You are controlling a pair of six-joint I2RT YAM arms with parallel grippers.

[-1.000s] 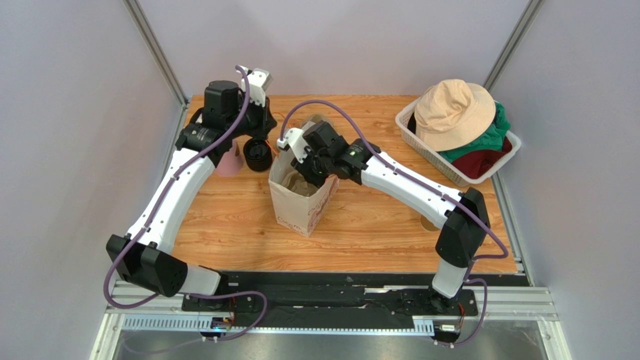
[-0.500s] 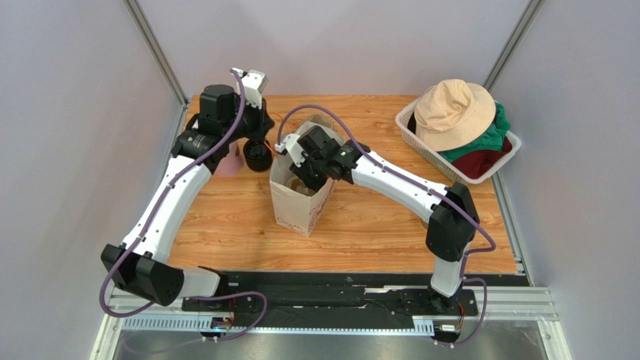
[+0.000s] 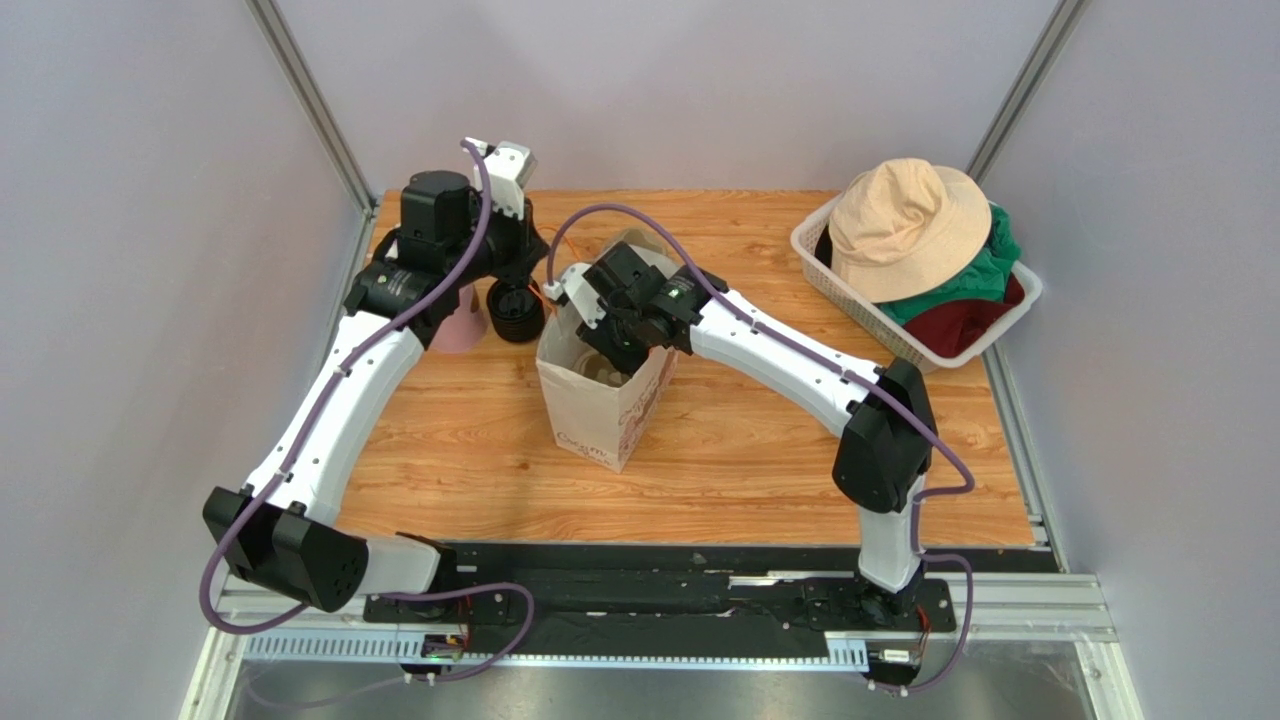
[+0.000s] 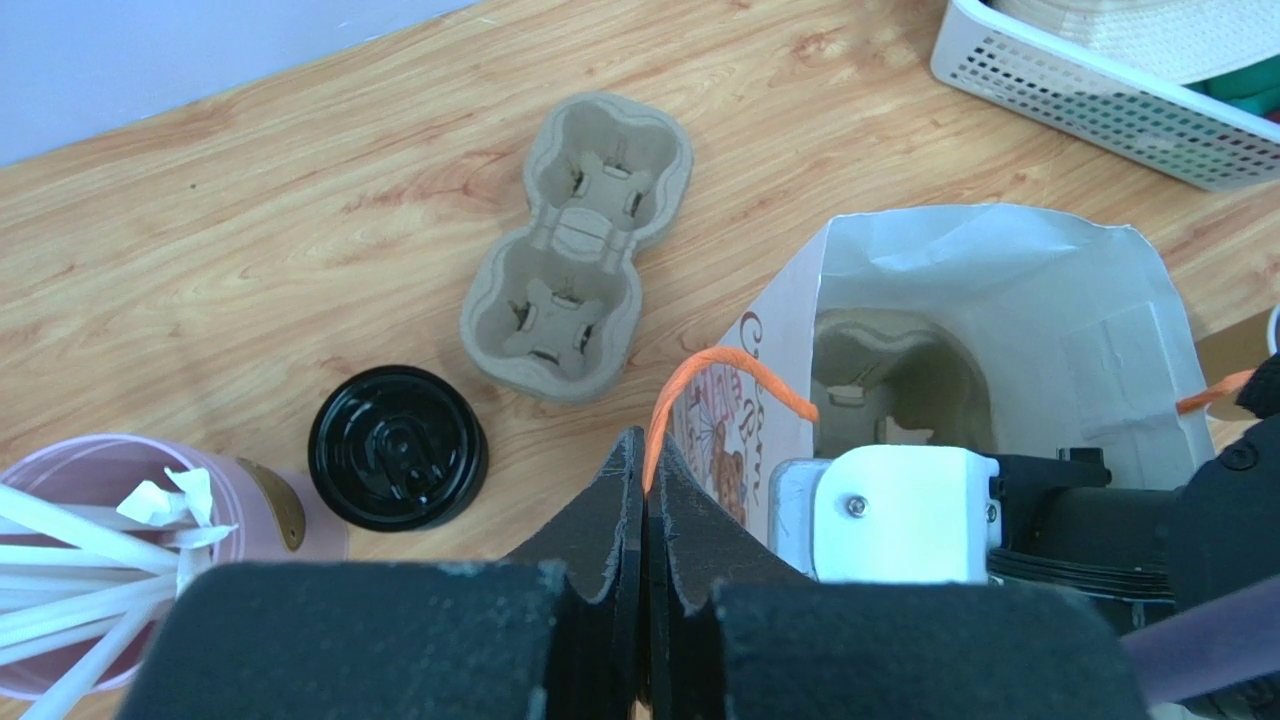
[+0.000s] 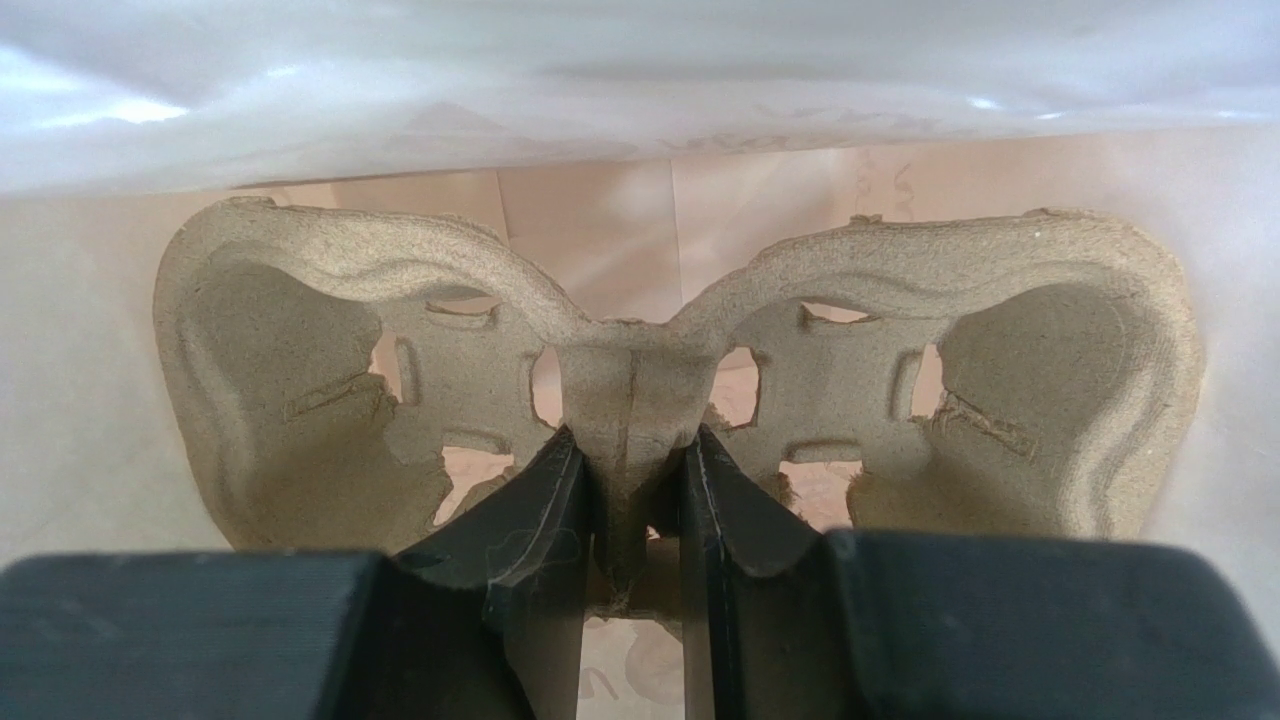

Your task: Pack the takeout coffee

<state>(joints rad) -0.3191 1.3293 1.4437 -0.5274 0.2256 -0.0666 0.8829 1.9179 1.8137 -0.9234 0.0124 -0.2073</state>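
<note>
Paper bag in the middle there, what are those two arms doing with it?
The right gripper is clamped on the centre ridge of a pulp cup carrier, holding it inside the open paper bag. The left gripper, shut, appears to pinch the bag's orange handle. A stack of black cup lids stands on the table outside the bag.
</note>
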